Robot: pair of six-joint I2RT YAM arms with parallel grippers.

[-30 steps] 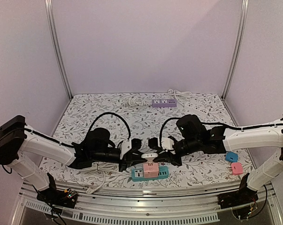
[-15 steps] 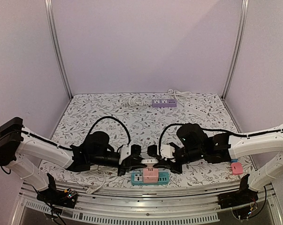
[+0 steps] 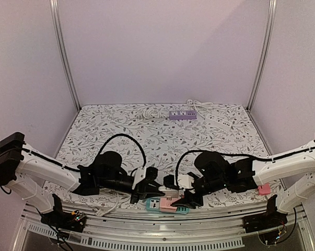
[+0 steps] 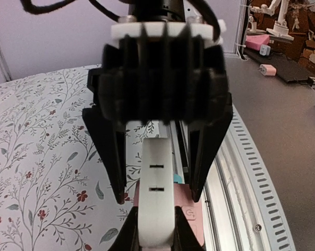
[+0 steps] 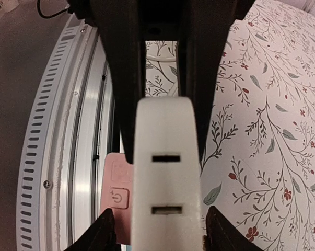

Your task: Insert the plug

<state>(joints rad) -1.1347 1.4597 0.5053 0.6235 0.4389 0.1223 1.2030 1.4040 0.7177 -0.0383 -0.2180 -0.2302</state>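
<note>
Cloth printed with leafy sprigs covers the table, and both arms reach in low over its near edge. The left arm comes from the left and the right arm from the right, wrists facing each other just in front of the bases. At the back of the cloth lie a purple power strip, a white power strip and a coiled white cable. A small pink item sits beside the right forearm. Near the front edge lies a teal power strip with a pink block on top of it, and the block shows a power symbol in the right wrist view. The white plug hangs just above the pink block, between the two wrists, with two narrow slots in the face turned to each camera. The left gripper is clamped on it: in the right wrist view its dark fingers press both sides of the plug's far end. The right gripper has its jaws apart. Its fingers stand on either side of the plug with a gap showing on each side in the left wrist view, and in its own view the tips flank the white body without squeezing it. Whether the plug's prongs have entered the pink block cannot be told, since the plug's own body hides the underside.
</note>
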